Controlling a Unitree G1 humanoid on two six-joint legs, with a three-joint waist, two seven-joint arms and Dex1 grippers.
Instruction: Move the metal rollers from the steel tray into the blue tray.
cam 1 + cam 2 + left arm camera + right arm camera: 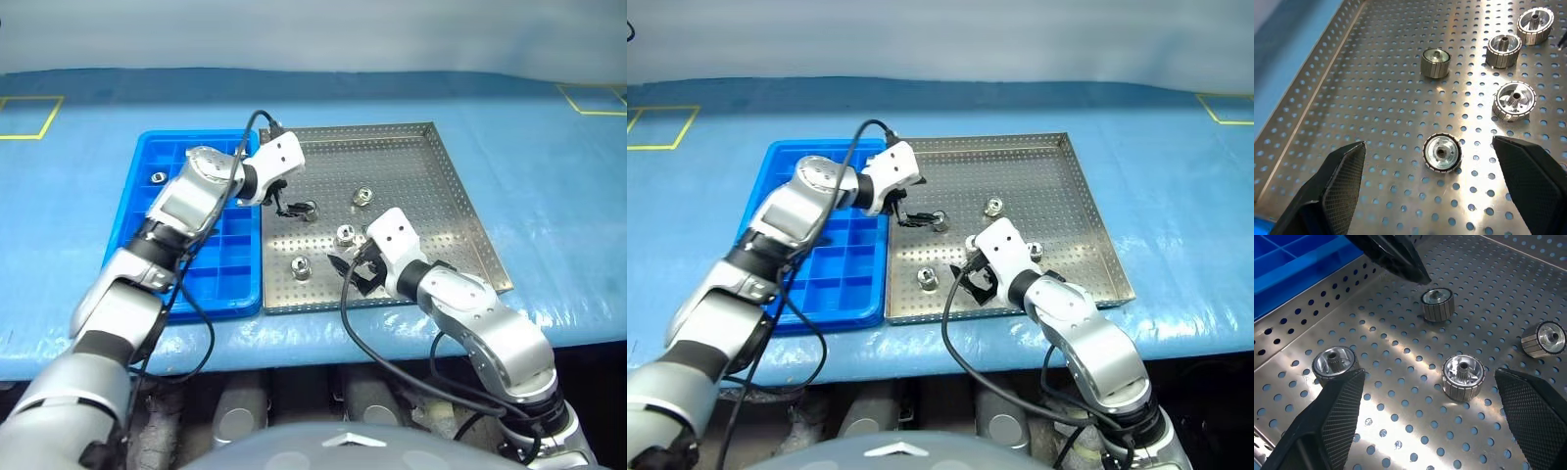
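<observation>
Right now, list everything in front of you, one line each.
steel tray: one, silver, perforated, right of the blue tray
blue tray: one, bright blue, gridded, touching the steel tray's left side
metal rollers: five, shiny silver, loose on the steel tray
roller: one, silver, in a blue tray compartment
table cover: one, blue, under both trays
tape marks: two, yellow, far corners
left fingers: two, black, open either side of a roller
right fingers: two, black, open over the steel tray

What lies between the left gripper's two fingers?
One metal roller stands on the steel tray between the open left gripper fingers, untouched, in the left wrist view.
</observation>
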